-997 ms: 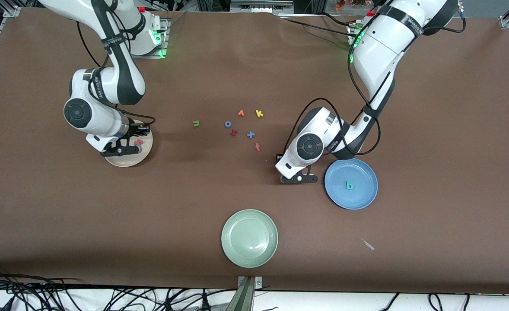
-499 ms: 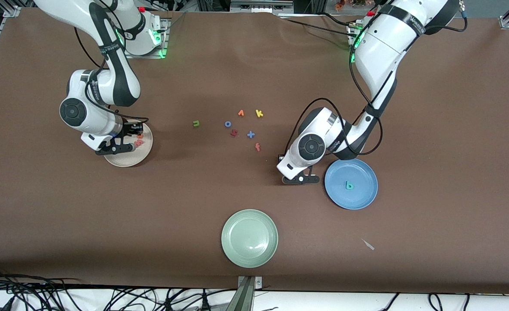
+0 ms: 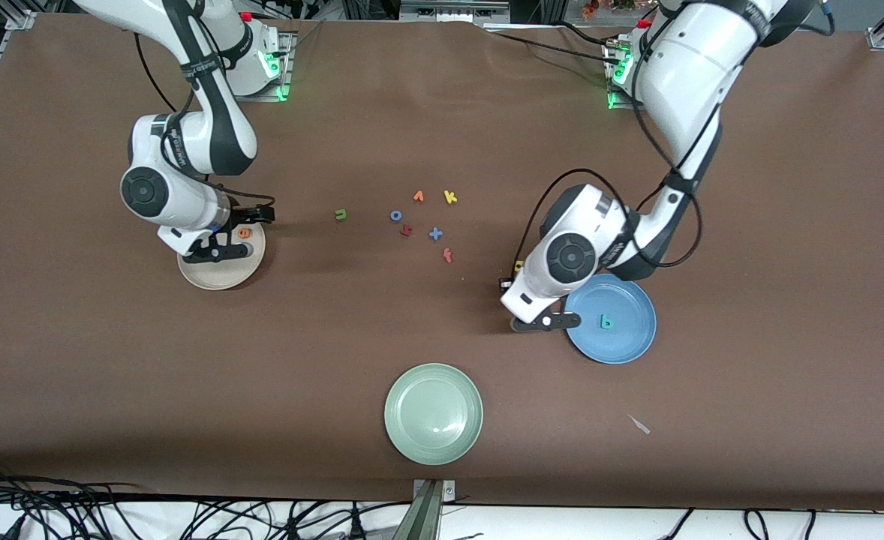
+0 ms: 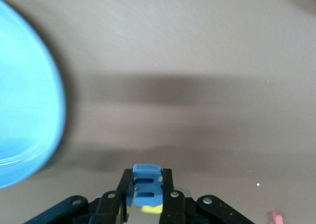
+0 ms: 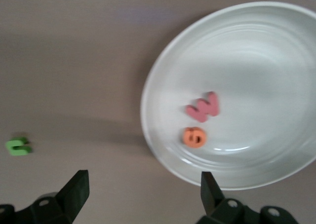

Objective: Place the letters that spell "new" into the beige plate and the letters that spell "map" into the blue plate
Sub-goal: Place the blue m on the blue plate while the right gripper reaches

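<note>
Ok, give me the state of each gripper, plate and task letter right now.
Round cream-beige plate: holds salmon-red foam "w" and orange foam "e".
Round blue plate: holds teal foam "b".
Green foam "n": on the table.
Left gripper: over the table, jaws shut on the blue foam "m".
Right gripper: over the beige plate's edge, jaws open.

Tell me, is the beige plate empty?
No. The beige plate holds the salmon-red "w" and the orange "e".

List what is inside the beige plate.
The beige plate holds a salmon "w" and an orange "e". In the front view the right gripper covers the "w".
</note>
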Robot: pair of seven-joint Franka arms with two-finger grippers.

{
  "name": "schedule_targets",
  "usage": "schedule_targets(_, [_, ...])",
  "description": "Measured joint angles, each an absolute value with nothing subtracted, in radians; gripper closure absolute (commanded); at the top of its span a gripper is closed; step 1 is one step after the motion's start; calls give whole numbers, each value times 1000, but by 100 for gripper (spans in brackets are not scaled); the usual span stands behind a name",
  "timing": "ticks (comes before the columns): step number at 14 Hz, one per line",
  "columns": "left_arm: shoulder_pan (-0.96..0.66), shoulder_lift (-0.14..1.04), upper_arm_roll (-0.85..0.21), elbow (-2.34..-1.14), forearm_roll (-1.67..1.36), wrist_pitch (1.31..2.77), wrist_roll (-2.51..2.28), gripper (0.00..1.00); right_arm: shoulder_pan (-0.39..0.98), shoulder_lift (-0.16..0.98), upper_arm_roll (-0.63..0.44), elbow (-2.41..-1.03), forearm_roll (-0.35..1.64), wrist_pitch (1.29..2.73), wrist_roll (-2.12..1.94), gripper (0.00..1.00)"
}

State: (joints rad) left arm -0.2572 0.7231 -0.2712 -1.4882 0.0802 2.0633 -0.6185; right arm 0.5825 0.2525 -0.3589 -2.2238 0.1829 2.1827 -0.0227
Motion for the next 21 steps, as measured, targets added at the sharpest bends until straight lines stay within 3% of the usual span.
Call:
schedule_targets(4, [-161, 685, -260, -1491, 81, 1977, -404, 84, 584, 243, -264, -2228, 183, 2212, 85, 0])
schedule_targets(11, [-5, 721, -251, -1542, 81, 1963, -115, 83, 591, 243, -70, -2384, 183, 2542, 238, 0])
schedule_targets(12, [-1, 732, -251, -1547, 81, 1963, -108, 73, 591, 244, -58, -2399, 183, 2571, 240, 0])
schedule_targets(13, [-1, 741, -252, -1553, 81, 1963, -105, 45, 591, 248, -48, -2411, 183, 2596, 240, 0])
schedule_targets(14, [-5, 746, -254, -1558, 81, 1963, -103, 4, 591, 256, -39, -2419, 183, 2619, 240, 0])
schedule_targets(16, [-18, 747, -259, -1563, 81, 1963, -103, 0, 603, 283, -28, -2426, 183, 2660, 240, 1])
schedule_targets(21, [-60, 719, -281, -1526, 82, 1912, -119, 0, 623, 324, -25, -2425, 183, 2687, 241, 15])
